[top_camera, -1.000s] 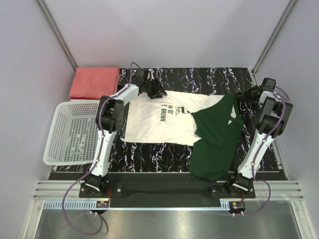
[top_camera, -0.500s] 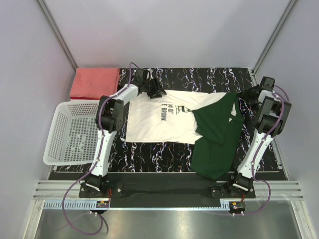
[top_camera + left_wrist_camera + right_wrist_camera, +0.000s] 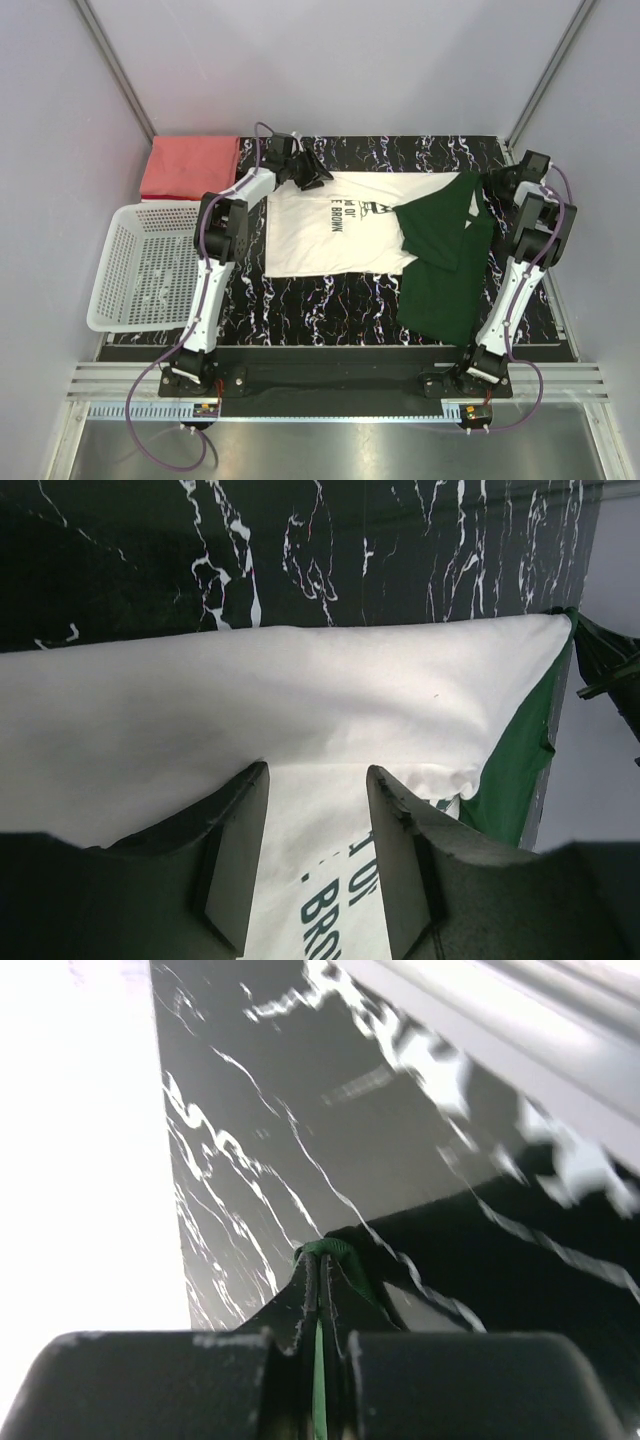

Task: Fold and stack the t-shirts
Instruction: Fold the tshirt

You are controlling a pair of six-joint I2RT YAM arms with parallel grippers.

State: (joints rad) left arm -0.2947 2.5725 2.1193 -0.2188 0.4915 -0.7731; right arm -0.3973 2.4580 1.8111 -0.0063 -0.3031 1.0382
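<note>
Top view: cream shirt (image 3: 340,230) lies spread at table (image 3: 300,300) centre, its green part (image 3: 440,260) folded over at 3 o'clock. Red shirt (image 3: 190,167) is folded at 10 o'clock, and the basket (image 3: 140,270) sits at 9.

Left gripper (image 3: 310,175) is on the cream shirt's far edge, right gripper (image 3: 497,185) on the far-right corner.

Left wrist view only: the fingers (image 3: 235,855) stand apart over cream cloth, tips meeting a fold. Whether they grip it I cannot tell.

Right wrist view only: the jaws are pinched tight on a sliver of green cloth.
</note>
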